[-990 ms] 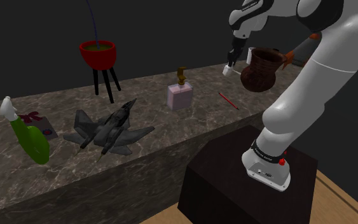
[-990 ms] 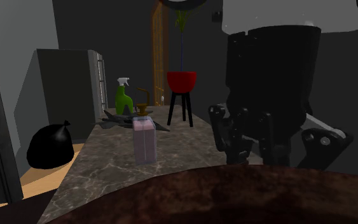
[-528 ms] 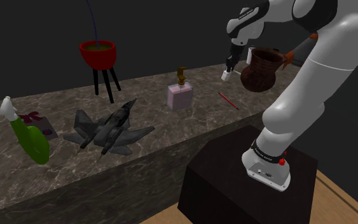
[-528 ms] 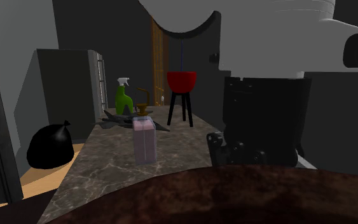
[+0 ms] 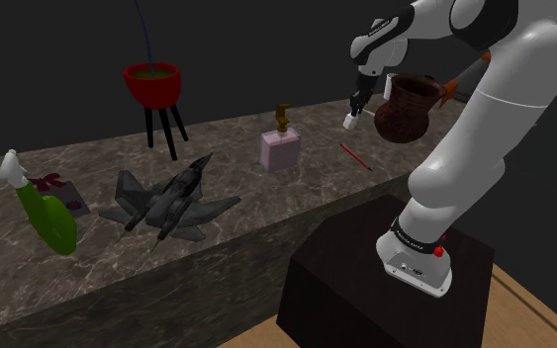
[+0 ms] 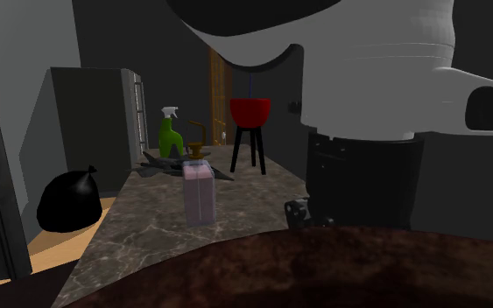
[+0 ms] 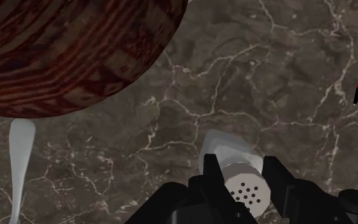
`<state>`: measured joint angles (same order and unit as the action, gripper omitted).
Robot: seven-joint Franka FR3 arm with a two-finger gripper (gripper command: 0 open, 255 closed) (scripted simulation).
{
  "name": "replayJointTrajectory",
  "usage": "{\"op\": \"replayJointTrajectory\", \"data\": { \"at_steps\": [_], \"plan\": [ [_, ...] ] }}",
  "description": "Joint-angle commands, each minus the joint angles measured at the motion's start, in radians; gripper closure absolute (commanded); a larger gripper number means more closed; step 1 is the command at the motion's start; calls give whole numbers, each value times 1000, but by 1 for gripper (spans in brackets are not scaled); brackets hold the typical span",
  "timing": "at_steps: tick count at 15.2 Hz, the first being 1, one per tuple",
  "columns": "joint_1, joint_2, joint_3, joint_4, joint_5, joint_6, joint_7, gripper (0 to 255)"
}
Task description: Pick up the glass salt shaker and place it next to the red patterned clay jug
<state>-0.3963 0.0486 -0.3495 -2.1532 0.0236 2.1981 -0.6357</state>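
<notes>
My gripper (image 5: 352, 115) is shut on the salt shaker (image 5: 348, 124), a small pale jar with a perforated cap. In the wrist view the black fingers (image 7: 212, 177) clasp the salt shaker (image 7: 229, 154) just below its cap, low over the dark marble counter (image 7: 260, 76). The red-brown patterned jug (image 5: 405, 111) stands just to the shoulder view's right of the shaker. In the wrist view the jug (image 7: 69, 51) bulges large, a short gap from the shaker. I cannot tell whether the shaker touches the counter. The jug (image 6: 323, 271) fills the foreground of the second exterior view.
A red pen (image 5: 355, 156) lies on the counter near the shaker, and a pale long object (image 7: 20, 165) lies by the jug. Further along stand a pink bottle (image 5: 279, 146), a toy jet (image 5: 167, 198), a green spray bottle (image 5: 48, 213) and a red pot on legs (image 5: 153, 84).
The gripper has come down with the shaker toward the counter beside the jug, drifting slightly to the shoulder view's left. Nothing else has moved.
</notes>
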Motion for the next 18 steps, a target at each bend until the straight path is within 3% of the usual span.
{"op": "replayJointTrajectory", "data": {
  "at_steps": [1, 2, 3, 8, 12, 18],
  "plan": [
    [0, 0, 0, 0, 0, 1, 0, 255],
    [0, 0, 0, 0, 0, 1, 0, 255],
    [0, 0, 0, 0, 0, 1, 0, 0],
    [0, 0, 0, 0, 0, 1, 0, 0],
    [3, -57, 1, 69, -24, -122, 17, 0],
    [3, -57, 1, 69, -24, -122, 17, 0]
  ]
}}
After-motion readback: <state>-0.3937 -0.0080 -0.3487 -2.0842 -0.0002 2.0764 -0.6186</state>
